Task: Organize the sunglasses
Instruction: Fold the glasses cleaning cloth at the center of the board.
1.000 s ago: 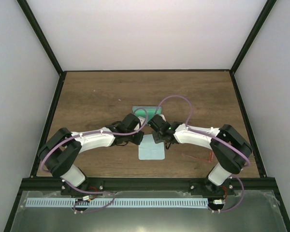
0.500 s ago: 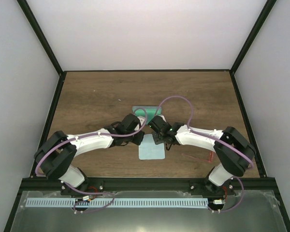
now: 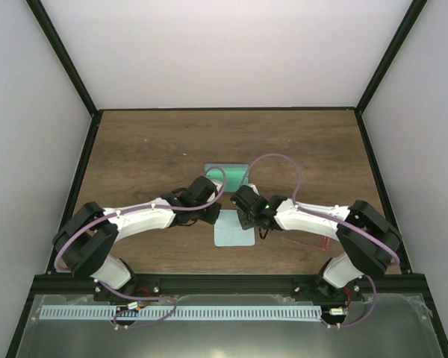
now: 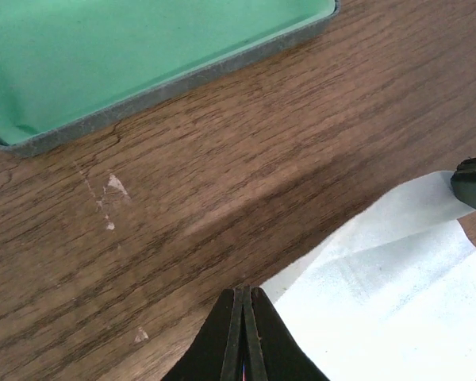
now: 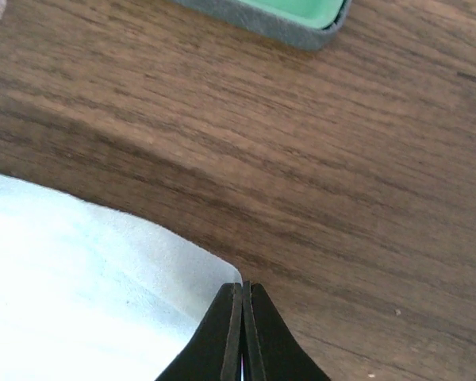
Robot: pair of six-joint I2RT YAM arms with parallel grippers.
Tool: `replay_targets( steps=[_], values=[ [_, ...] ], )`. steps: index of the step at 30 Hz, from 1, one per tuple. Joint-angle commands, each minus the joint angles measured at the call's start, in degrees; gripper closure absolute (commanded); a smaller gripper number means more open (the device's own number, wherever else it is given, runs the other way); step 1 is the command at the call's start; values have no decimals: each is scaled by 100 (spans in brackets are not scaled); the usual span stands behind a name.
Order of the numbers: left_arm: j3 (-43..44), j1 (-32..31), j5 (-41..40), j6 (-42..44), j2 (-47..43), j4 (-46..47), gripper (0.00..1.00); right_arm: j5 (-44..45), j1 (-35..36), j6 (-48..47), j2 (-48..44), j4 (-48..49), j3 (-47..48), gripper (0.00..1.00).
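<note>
On the near-right part of the wooden table, the red wire-frame sunglasses are lying flat, partly hidden under the right forearm and well apart from the case; nothing is being done to them yet. Far of centre, the blue-grey case is sitting open, and the visible part of its green lining is showing nothing inside. Between case and arm bases, the pale blue cloth is being handled instead. The left gripper is pinched shut on the cloth's far-left corner, and the right gripper is pinched shut on its far-right corner. The far edge is being held slightly off the wood, judging by the shadow under it.

As judged, the task is being worked at an early stage: only the cloth step is being dealt with. Left over: the sunglasses are not picked up, not placed in the case, and the case is not closed.
</note>
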Motion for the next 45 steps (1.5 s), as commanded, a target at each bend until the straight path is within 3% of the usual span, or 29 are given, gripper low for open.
replay_targets(
  steps=[1,14,34,35,39,45],
  values=[
    [61,-74,39,-51,-80,0,96,39,76,111,-267,12,-110,99],
    [-376,-187,156,-134,-381,95,96,-335,77,81,-683,255,-500,99],
    [-728,-299,263,-244,-522,374,96,-222,296,229,-578,296,-611,99],
    [-725,-313,278,-251,-522,391,95,-215,297,230,-575,297,-617,99],
    [-695,-379,355,-211,-452,421,76,-197,296,229,-577,319,-649,99],
    [-617,-453,337,-176,-75,495,75,-194,294,230,-525,361,-672,99]
  ],
)
